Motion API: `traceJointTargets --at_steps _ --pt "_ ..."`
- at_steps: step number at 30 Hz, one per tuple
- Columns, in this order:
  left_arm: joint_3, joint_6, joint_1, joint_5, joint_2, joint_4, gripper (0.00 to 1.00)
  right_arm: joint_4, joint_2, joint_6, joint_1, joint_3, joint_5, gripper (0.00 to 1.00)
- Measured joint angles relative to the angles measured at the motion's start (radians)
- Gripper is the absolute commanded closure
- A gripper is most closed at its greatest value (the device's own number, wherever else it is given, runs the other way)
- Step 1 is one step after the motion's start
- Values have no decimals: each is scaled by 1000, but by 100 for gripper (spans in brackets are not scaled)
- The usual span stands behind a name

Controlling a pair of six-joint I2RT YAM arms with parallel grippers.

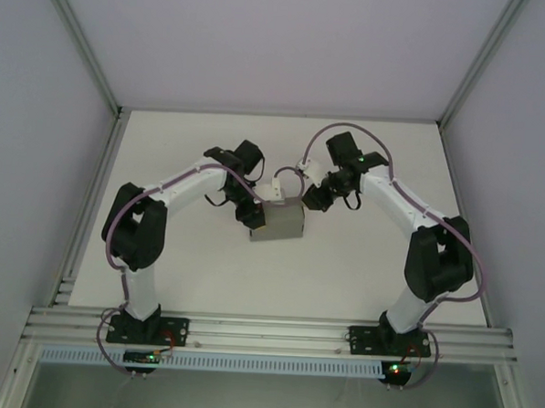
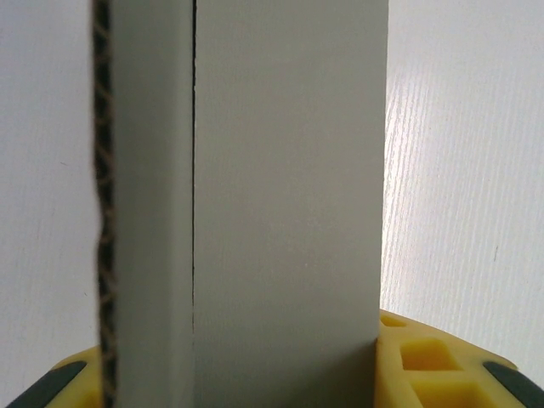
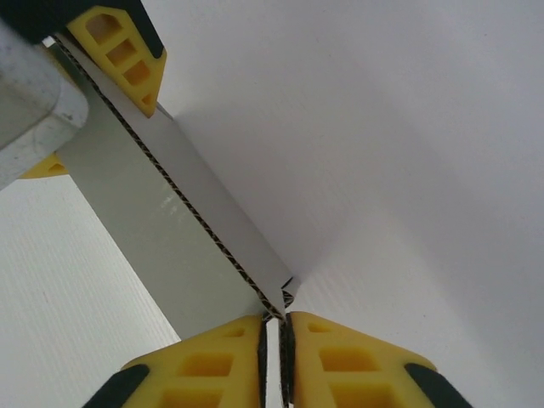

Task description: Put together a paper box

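The paper box (image 2: 289,204) ran off the top and bottom of the left wrist view, covering most of the left gripper's fingers (image 2: 433,365). From above, the jaws were too small to read. A blurred grey block (image 3: 34,110) hid the box's far end.

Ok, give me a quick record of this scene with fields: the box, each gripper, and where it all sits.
item: paper box, plain grey card, already in a small box shape
position: middle of the white table, between the two arms
left gripper: closed on the box's left end, card between its fingers
right gripper: jaws almost together, pinching a corner of the card's edge
contact: both grippers are on the box
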Motion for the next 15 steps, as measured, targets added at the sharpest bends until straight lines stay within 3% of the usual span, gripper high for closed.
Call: traceJointTargets --at_steps 6,15 --pt "0 -24 0 -6 0 8 82 23 -1 82 0 -5 4 100" --pt "0 -70 -3 -16 0 25 81 320 -180 547 96 -256 198 100"
